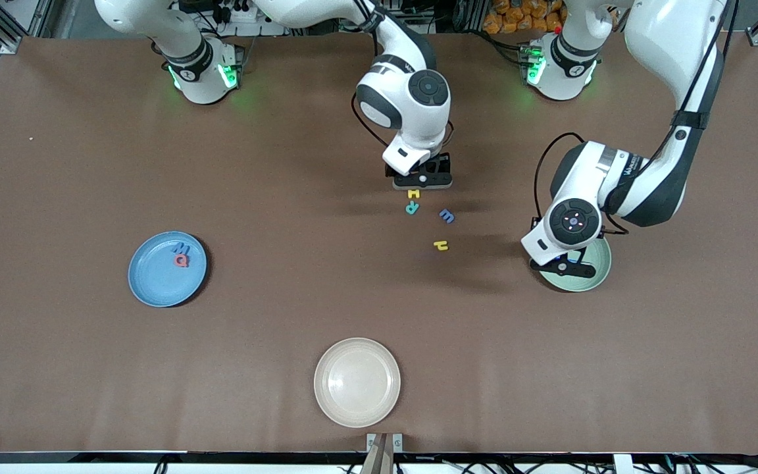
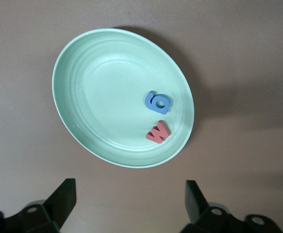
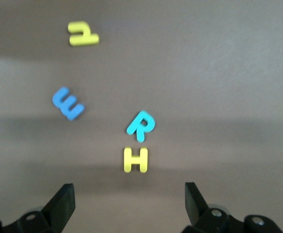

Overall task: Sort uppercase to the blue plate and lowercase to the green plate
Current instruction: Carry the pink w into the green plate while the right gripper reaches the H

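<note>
Left gripper [image 2: 127, 206] open, empty, over pale mint-green plastic plate [image 2: 83, 73]; blue foam g [image 2: 157, 102], red foam w [image 2: 158, 132] inside. Right gripper [image 3: 127, 204] open over yellow foam H [image 3: 135, 160], frame centre.

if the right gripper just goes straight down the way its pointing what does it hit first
Most likely the yellow H: the open right gripper points down at the table, and the H lies closest to the gap between its fingers, the teal R just beyond it. Depth is hard to judge.

A cream plate [image 1: 356, 382] lies on the brown table [image 1: 89, 362], near the edge closest to the front camera. Nothing is on the plate.
</note>
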Tool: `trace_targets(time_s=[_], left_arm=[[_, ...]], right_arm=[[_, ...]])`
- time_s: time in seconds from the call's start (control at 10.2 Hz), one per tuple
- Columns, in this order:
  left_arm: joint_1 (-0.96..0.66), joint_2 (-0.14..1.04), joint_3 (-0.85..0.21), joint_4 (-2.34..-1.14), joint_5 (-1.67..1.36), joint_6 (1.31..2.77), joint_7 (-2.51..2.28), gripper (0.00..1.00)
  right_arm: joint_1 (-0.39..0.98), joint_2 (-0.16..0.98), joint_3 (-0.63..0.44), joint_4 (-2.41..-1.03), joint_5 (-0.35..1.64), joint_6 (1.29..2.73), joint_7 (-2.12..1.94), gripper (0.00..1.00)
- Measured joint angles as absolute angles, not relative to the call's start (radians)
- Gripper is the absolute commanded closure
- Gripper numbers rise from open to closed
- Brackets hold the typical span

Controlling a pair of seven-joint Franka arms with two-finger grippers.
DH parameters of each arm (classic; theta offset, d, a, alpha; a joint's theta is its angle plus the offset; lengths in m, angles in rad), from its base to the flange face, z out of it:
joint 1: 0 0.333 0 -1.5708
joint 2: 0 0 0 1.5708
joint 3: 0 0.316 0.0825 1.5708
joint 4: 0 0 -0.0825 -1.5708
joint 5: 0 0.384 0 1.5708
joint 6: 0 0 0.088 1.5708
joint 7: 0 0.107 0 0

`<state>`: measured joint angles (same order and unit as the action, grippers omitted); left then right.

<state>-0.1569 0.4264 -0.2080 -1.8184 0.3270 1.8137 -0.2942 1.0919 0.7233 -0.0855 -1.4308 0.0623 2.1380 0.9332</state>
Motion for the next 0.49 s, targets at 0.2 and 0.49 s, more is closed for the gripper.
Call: trace_targets(time_s=[0.2,0.49], left_arm=[[-0.159,0.435,-0.214,-1.814,0.327,1.815,-0.342,0.0],[-0.195,0.491,-0.221,-1.777,0.327,1.836,-0.464,0.0]], right_arm=[[1.128,0.743,-0.086,-1.431,0.033,2.159,0.931,0.0],[1.129,0.788,-0.091,-1.432,0.031,2.247,0.893,0.0]])
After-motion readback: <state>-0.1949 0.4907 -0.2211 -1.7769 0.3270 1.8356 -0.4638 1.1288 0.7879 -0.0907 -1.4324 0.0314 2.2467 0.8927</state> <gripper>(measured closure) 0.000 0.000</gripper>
